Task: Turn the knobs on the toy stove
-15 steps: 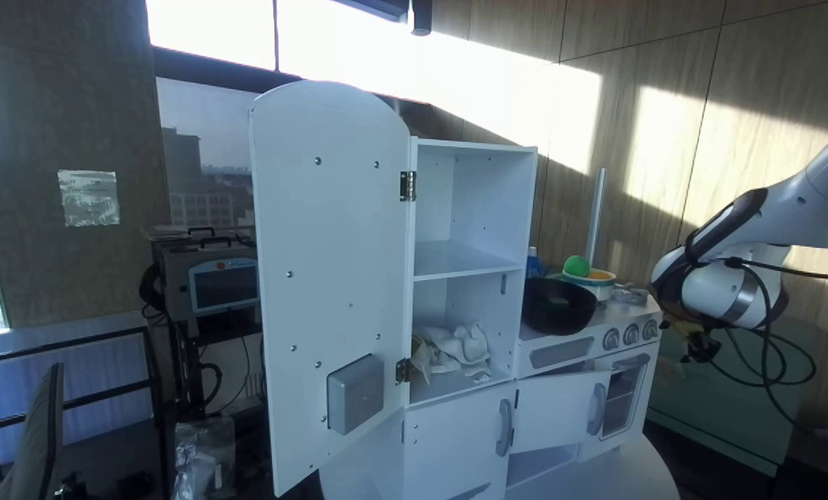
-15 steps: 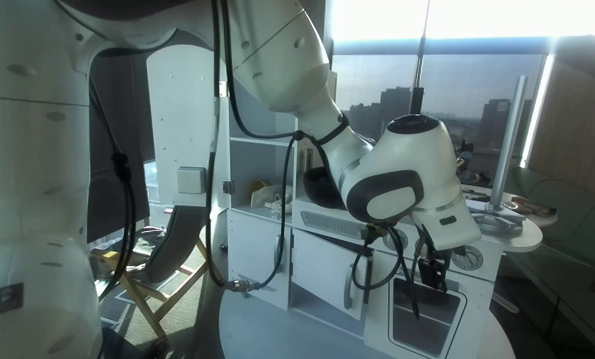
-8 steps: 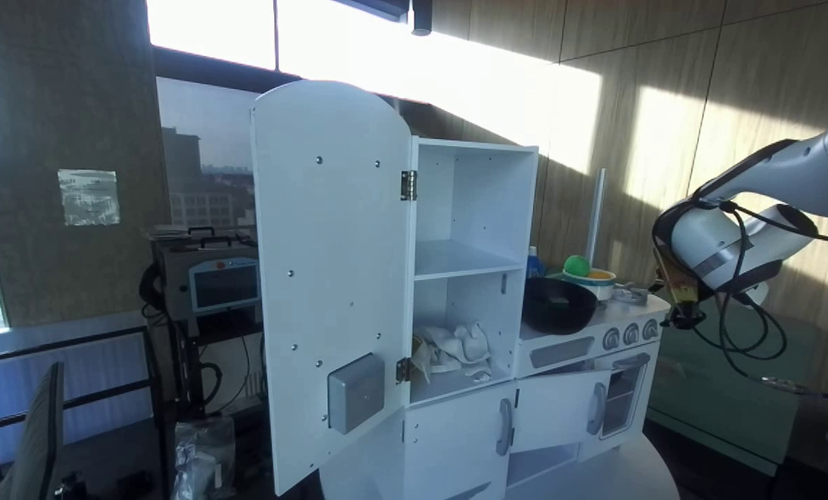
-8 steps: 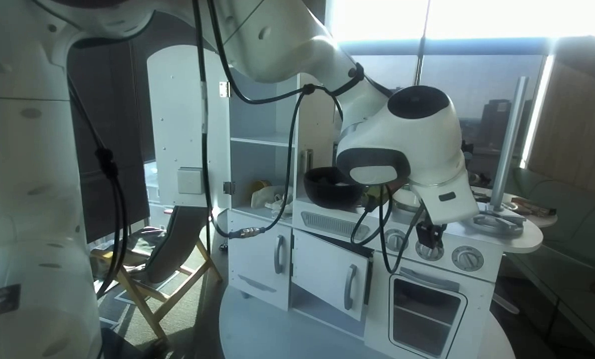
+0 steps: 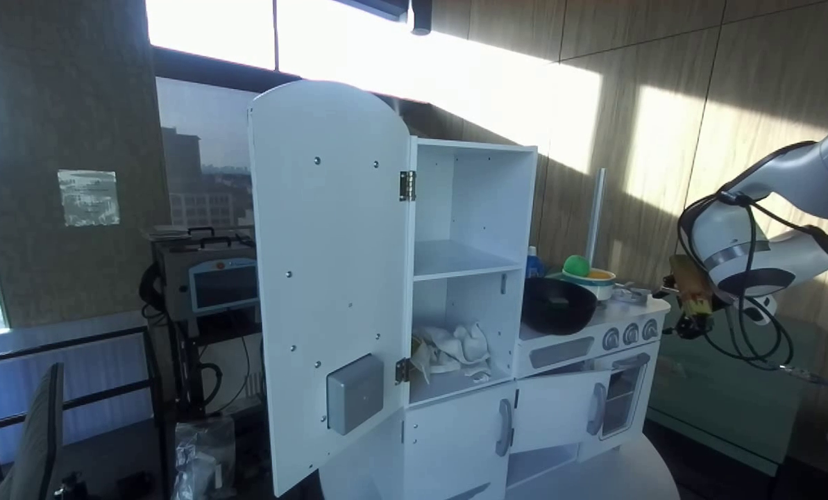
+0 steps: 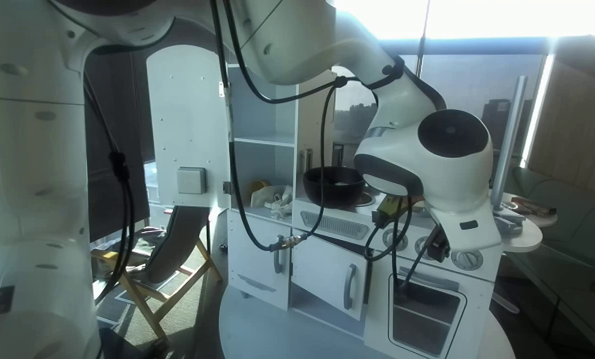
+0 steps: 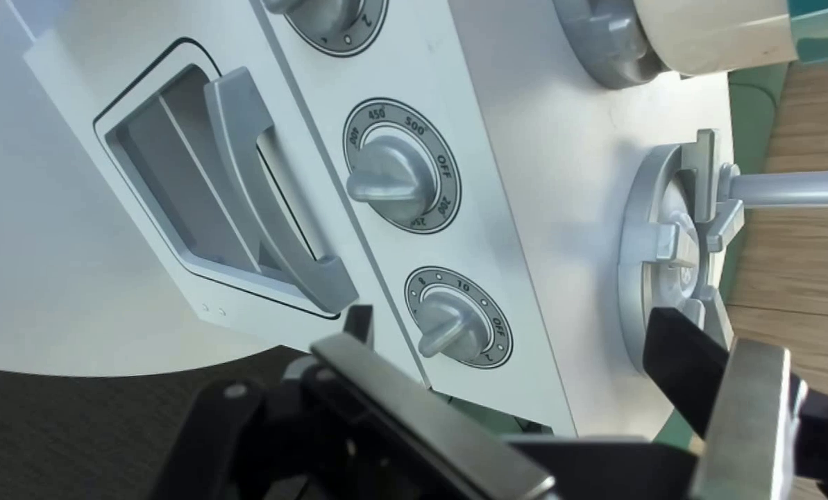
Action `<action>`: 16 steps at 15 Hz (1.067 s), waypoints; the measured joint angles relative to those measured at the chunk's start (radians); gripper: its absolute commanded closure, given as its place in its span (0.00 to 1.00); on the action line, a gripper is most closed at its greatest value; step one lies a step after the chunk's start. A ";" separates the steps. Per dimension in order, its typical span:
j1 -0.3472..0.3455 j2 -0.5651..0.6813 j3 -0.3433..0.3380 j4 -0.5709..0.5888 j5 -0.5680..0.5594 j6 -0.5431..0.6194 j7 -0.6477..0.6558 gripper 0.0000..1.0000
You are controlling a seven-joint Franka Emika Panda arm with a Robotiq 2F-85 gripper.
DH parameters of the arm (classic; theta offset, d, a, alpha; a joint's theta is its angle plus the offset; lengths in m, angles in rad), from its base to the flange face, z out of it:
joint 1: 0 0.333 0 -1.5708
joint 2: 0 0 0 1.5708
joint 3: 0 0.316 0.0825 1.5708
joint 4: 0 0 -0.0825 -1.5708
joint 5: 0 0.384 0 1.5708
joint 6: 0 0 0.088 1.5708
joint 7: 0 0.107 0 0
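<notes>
Wrist view: knobs [image 7: 394, 178] (ridged, silvery).

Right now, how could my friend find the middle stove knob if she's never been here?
Find the white toy stove, then the gray oven door handle on its front. Above that runs a row of three knobs; the middle knob has one on each side. It's marked 450 and 500, while the end knob farthest from the black bowl has 8 and 10.
</notes>
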 measured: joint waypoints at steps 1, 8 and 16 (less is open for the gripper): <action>0.000 0.000 0.001 0.002 0.000 0.000 0.000 0.00; -0.003 0.003 -0.020 -0.006 0.009 -0.015 0.048 0.00; -0.054 0.005 -0.101 -0.022 0.192 -0.266 0.038 0.00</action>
